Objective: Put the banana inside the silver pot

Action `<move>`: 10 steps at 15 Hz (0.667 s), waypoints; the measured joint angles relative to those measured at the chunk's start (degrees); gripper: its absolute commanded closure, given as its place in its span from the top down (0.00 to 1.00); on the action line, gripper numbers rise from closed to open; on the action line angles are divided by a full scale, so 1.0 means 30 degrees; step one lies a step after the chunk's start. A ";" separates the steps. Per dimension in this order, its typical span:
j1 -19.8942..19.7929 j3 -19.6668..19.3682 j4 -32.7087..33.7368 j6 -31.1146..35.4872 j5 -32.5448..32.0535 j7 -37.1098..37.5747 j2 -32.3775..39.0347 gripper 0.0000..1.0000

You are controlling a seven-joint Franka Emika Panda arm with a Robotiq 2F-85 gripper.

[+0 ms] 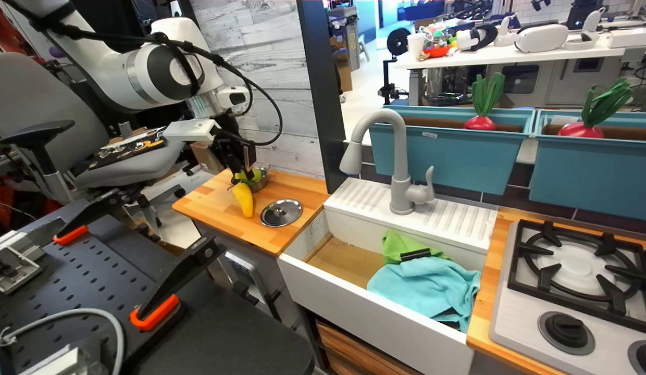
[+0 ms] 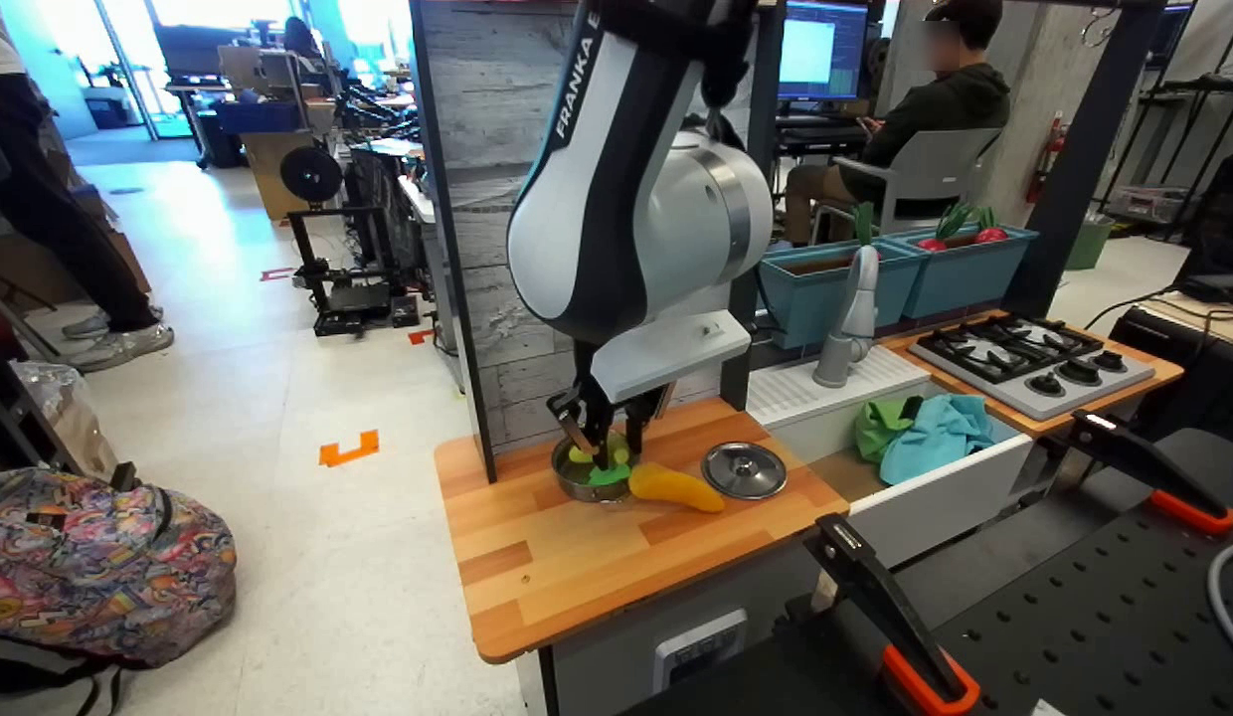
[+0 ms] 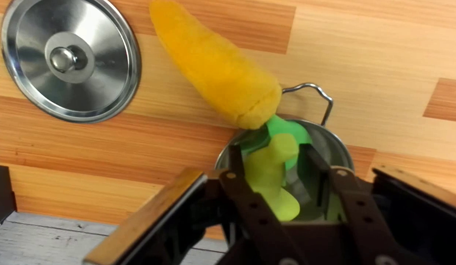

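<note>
The banana (image 3: 217, 68) tapers lengthwise away from the silver pot (image 3: 331, 144); whether the pincer (image 3: 270, 151) grips is unclear.

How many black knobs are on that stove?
3. In an exterior view they line the front of the stove: the near knob at the sink end, the middle knob and the far knob. None looks hidden there.

Jaws at the silver pot (image 1: 262, 183), round metal lid (image 1: 281, 213) apart on wooden counter (image 1: 213, 202)
</note>
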 measured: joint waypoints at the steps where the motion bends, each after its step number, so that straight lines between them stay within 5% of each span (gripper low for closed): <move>1: -0.0003 0.0000 0.0142 -0.0172 -0.0001 0.0000 0.0076 0.83; 4: -0.0029 0.0000 0.0475 -0.0426 -0.0003 0.0000 0.0285 1.00; 10: -0.0084 0.0005 0.0580 -0.0450 -0.0026 -0.0004 0.0402 1.00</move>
